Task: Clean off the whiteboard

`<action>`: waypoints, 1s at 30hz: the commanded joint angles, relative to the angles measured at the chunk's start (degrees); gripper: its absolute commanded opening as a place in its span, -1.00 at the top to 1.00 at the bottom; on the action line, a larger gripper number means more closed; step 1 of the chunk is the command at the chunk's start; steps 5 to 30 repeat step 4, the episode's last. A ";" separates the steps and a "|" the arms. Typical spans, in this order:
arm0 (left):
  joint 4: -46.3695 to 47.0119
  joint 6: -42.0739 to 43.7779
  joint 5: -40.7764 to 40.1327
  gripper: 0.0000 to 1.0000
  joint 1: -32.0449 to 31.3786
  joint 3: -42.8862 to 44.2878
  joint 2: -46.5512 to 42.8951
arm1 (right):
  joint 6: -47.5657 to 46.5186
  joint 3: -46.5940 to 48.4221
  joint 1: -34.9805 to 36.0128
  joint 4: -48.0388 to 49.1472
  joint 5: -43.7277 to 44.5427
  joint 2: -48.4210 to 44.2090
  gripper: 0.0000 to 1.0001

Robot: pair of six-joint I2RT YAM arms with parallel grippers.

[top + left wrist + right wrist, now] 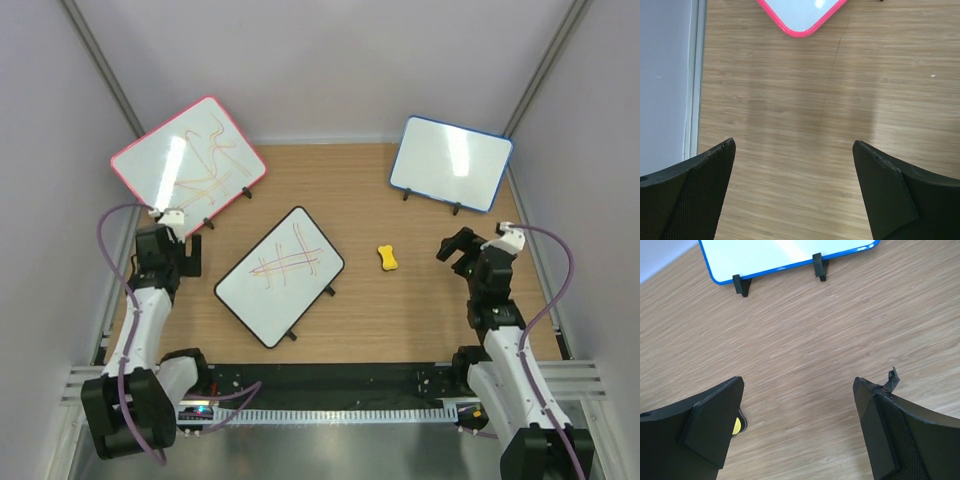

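Left hand (pixel 183 248) is spread wide and empty, sitting by the pink board (pixel 188 165). Mid-bench (pixel 400 320) there's a black-framed whiteboard (pixel 280 275) with crossed lines, then a yellow eraser (pixel 387 258). The blue whiteboard (pixel 450 163) is propped at the far right, long side running left-right, and looks blank from here. Right hand (pixel 458 247), also spread and empty, sits just in front of it with the eraser to its left, so I'd say that arm's nearer.

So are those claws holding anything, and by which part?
Nothing is held. The left gripper and right gripper both stand open over the table; the yellow eraser lies free.
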 commanded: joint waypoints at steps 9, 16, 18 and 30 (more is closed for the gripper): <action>3.50 -1.91 2.22 -1.00 0.35 -0.67 -2.11 | 1.74 -2.11 0.24 6.55 -3.37 -2.04 -1.00; 3.50 -1.91 2.22 -1.00 0.35 -0.67 -2.11 | 1.74 -2.11 0.24 6.55 -3.37 -2.04 -1.00; 3.50 -1.91 2.22 -1.00 0.35 -0.67 -2.11 | 1.74 -2.11 0.24 6.55 -3.37 -2.04 -1.00; 3.50 -1.91 2.22 -1.00 0.35 -0.67 -2.11 | 1.74 -2.11 0.24 6.55 -3.37 -2.04 -1.00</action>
